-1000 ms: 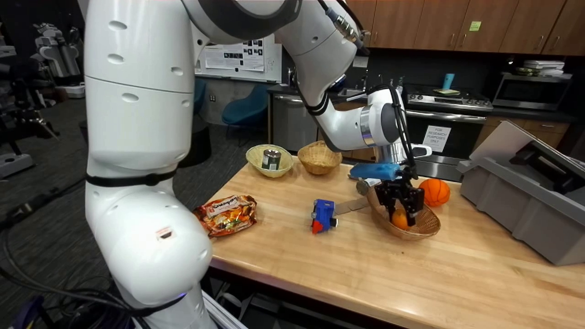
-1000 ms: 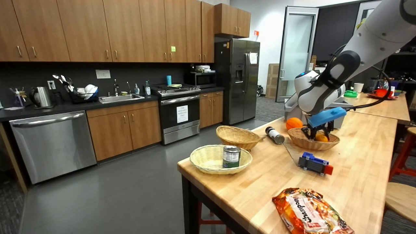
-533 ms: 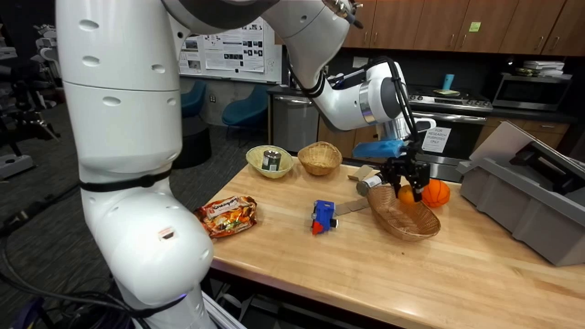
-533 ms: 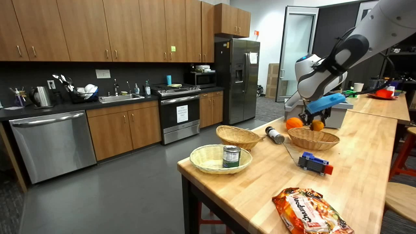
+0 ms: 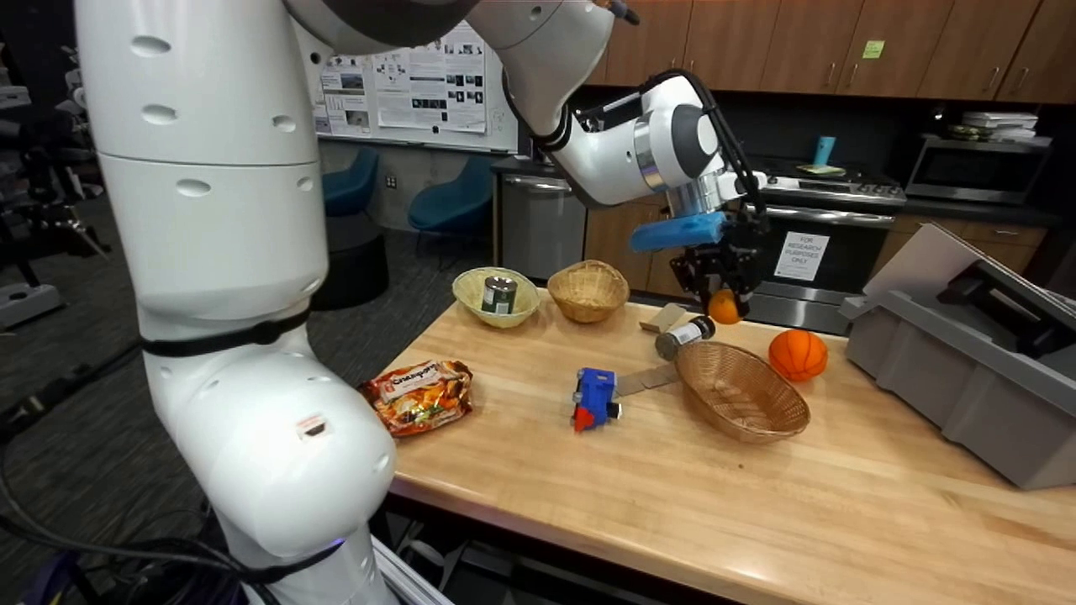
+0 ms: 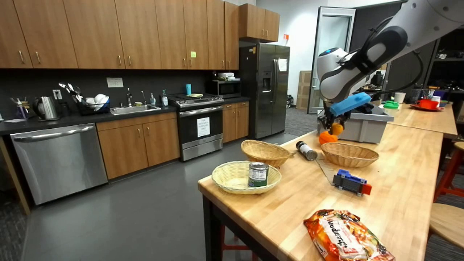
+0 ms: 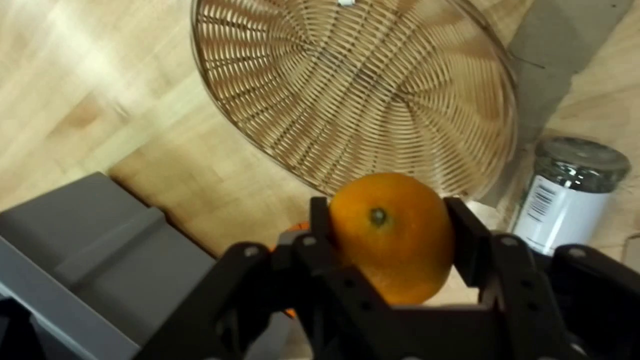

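Note:
My gripper (image 7: 390, 225) is shut on an orange fruit (image 7: 392, 240), with a black finger pressed to each side of it and the green stem end showing. The held orange (image 5: 723, 307) hangs above the table in both exterior views, beyond the rim of a brown wicker basket (image 5: 744, 399). That basket (image 7: 350, 100) shows its bare woven inside in the wrist view. Close by on the table sits a small orange basketball (image 5: 797, 355), mostly hidden behind the gripper in the wrist view. A glass jar with a white label (image 7: 565, 210) lies on its side near the basket.
A grey bin (image 5: 950, 386) stands beside the basketball. Further along are a blue and red toy (image 6: 351, 182), a noodle packet (image 6: 346, 235), a tan basket (image 6: 266, 154) and a pale basket (image 6: 232, 185) holding a can (image 6: 258, 174). Flat cardboard (image 5: 647, 380) lies by the basket.
The gripper has risen out of the brown basket with the orange in its grip, then shifted sideways past the rim toward the jar and basketball. The basket has stayed in place.

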Motion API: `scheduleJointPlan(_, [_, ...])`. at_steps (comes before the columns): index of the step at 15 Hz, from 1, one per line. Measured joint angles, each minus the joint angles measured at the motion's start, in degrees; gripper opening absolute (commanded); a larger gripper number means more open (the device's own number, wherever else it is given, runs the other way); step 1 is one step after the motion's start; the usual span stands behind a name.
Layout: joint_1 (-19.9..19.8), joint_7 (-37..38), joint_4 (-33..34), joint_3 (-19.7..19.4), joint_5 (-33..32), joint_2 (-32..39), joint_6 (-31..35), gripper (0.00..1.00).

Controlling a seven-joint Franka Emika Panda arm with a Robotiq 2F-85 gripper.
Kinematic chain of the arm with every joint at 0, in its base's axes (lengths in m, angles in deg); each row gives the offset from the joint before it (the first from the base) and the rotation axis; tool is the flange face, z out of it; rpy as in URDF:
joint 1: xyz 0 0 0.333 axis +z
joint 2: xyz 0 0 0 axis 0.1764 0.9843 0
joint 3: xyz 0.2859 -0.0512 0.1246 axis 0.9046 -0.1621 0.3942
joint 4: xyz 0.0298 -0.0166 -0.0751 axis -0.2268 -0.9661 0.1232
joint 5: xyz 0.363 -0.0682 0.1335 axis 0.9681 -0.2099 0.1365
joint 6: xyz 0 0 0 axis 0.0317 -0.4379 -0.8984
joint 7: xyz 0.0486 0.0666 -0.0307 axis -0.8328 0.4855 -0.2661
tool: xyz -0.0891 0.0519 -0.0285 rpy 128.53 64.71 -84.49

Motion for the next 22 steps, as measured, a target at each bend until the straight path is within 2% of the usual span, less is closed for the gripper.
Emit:
scheduleJointPlan(11, [4.63, -13.47, 8.78, 6.49, 0.93, 2.67, 1.2, 0.32])
scheduleJointPlan(16, [5.63, -24.55, 9.82, 9.69, 8.03, 5.44, 5.48, 0.32])
scheduleJointPlan(22, [5.49, -38.56, 9.74, 11.65, 17.95, 6.68, 4.79, 0.32])
